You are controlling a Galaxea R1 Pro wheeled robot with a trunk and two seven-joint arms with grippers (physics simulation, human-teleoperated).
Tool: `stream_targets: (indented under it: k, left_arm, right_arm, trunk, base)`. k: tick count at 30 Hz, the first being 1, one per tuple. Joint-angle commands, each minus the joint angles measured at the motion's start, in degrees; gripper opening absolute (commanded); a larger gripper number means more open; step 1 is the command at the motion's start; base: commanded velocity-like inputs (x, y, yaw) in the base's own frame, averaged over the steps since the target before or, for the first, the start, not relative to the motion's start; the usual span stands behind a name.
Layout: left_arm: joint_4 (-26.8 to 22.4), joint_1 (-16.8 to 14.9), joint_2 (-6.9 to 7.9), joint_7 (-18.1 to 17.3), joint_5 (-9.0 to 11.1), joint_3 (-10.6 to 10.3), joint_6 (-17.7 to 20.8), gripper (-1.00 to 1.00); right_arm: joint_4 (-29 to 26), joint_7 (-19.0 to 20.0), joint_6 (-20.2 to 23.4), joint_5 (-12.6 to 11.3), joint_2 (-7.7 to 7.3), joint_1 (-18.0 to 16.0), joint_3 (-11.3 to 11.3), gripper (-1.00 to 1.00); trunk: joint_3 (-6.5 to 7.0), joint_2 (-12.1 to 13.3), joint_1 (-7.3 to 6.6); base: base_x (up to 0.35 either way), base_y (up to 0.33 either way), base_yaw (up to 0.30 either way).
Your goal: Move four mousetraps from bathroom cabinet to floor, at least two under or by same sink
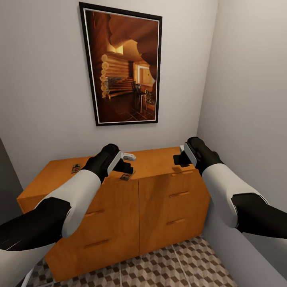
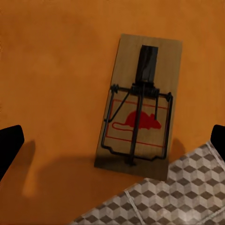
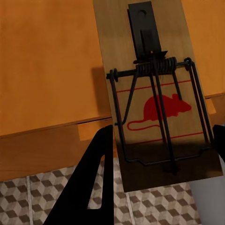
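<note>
Right wrist camera: we saw one mousetrap (image 3: 154,101) close to the lens, a wooden slab printed with a red mouse outline, carrying a dark metal spring, wire bar and black tab. Its lower end overhung the cabinet (image 3: 47,70) edge. Our right gripper (image 3: 157,180) was closed on the slab, one dark finger (image 3: 91,183) against each side. Below lay the cube-patterned bathroom floor (image 3: 42,201).

Cabinet (image 1: 159,207) against the back wall, below a framed picture (image 1: 121,65).
One mousetrap (image 1: 75,168) near the top's left back edge, another (image 1: 126,175) at its front edge mid-way, a third (image 3: 154,98) overhanging the front edge.
</note>
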Motion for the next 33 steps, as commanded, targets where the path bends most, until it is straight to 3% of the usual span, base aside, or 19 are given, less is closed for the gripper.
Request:
stream_targets:
  k: [1, 33]
  left_arm:
    - [0.0, 0.0, 0.05, 0.0, 0.2, -0.3, 0.2, 1.00]
    - [2.1, -0.1, 0.13, 0.0, 0.3, -0.2, 0.2, 1.00]
  right_arm:
    - [0.0, -0.1, 0.2, -0.2, -0.02, 0.0, 0.2, -1.00]
    - [0.0, -0.1, 0.2, -0.3, -0.02, 0.0, 0.2, -1.00]
  trunk:
    - [-0.06, 0.0, 0.00]
    - [-0.06, 0.0, 0.00]
  base:
    - [0.045, 0.000, 0.000]
    - [0.008, 0.000, 0.000]
